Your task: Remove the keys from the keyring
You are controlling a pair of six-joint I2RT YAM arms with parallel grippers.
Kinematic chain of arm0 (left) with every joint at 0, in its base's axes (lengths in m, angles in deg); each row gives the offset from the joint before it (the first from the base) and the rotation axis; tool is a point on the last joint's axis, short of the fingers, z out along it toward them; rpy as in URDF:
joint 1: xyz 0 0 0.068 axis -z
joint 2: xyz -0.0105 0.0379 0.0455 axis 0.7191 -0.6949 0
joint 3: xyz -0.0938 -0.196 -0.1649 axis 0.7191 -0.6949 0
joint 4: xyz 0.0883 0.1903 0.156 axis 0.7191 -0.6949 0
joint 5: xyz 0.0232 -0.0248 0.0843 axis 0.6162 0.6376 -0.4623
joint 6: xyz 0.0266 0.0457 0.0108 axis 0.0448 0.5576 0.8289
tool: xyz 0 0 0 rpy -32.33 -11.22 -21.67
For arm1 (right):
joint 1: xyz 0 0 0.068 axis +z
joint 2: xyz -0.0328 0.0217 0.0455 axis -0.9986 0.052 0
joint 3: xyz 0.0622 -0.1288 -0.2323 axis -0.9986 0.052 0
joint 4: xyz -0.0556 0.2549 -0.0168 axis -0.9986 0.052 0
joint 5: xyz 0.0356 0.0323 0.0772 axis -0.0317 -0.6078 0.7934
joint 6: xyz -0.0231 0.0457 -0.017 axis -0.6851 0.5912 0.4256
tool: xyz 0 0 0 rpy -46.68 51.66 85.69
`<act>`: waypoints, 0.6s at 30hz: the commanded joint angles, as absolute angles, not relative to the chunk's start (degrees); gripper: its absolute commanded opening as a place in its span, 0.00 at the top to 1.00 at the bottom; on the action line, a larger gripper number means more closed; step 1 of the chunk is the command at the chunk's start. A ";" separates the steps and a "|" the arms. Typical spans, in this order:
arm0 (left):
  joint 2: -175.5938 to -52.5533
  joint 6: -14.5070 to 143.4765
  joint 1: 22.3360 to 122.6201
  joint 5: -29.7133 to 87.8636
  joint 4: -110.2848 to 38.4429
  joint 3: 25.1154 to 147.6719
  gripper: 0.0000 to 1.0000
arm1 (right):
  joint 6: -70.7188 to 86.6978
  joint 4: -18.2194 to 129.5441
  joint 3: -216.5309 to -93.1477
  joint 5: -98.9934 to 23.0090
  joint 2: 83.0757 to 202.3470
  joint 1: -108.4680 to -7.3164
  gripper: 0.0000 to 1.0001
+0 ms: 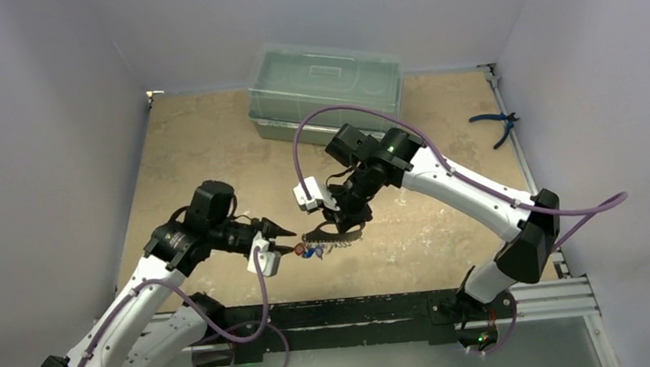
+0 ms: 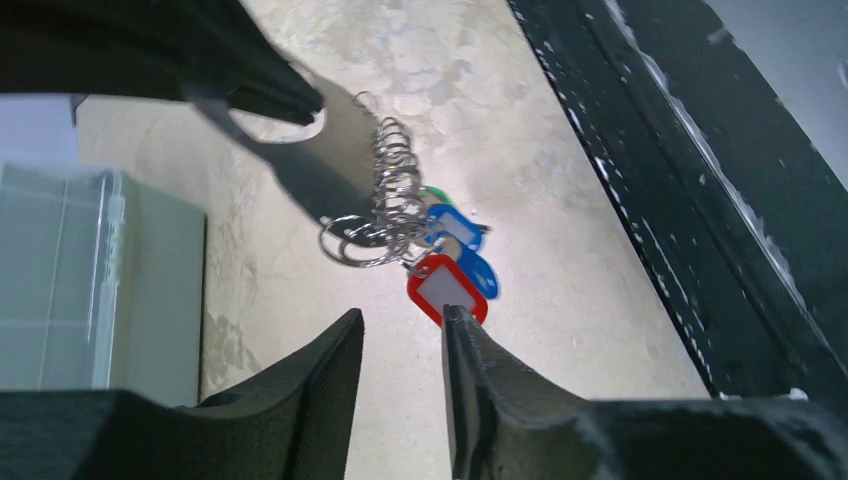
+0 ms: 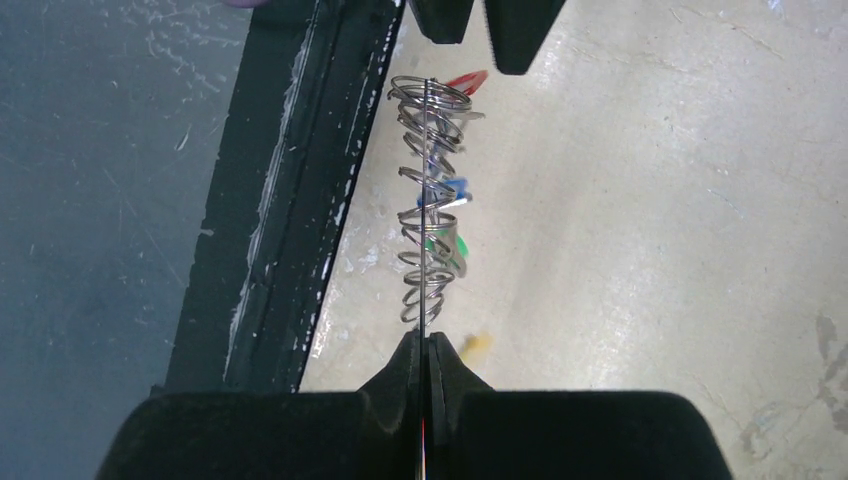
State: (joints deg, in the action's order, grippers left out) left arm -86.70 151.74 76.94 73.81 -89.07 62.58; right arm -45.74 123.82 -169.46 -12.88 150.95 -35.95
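The left end effector gapes — right end effector clamped.

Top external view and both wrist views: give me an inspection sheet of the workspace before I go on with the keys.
Surface: mottled beige table, scuffed white near the front.
Job's things: keyring held off the table, many split rings stacked on it; keys hang from it with blue, green and red tags.
Clutter: clear lidded box at the far edge; blue-handled pliers far right.
Grippers: left tool open, red tag at its fingertips; right tool shut on the keyring.
Cables: purple cables loop off both arms; none seen snagged on the keys.
Surroundings: pale walls; black rail along the near edge.
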 commanded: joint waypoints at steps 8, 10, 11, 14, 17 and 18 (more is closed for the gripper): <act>-80.05 114.08 76.30 75.48 -58.43 50.86 0.58 | -42.49 117.69 -167.77 -7.80 145.91 -36.39 1.00; -79.66 112.07 76.30 76.26 -56.78 49.58 0.55 | -41.81 116.71 -167.68 -7.60 145.52 -36.48 1.00; -79.55 111.94 76.30 77.11 -56.67 49.22 0.52 | -41.40 116.26 -167.56 -7.58 145.39 -36.48 1.00; -79.36 110.40 76.30 77.64 -54.77 47.92 0.49 | -41.28 115.84 -167.18 -7.50 145.22 -36.48 1.00; -79.45 110.40 76.30 78.38 -54.54 47.63 0.52 | -41.10 115.55 -166.92 -7.51 145.37 -36.61 1.00; -79.45 110.14 76.38 78.52 -54.59 47.56 0.52 | -41.17 115.49 -166.80 -7.51 145.46 -36.72 1.00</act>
State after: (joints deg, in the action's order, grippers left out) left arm -79.90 113.23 76.59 75.66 -58.32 48.05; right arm -42.16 117.83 -167.08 -9.86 147.01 -36.28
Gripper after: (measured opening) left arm 0.484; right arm 0.016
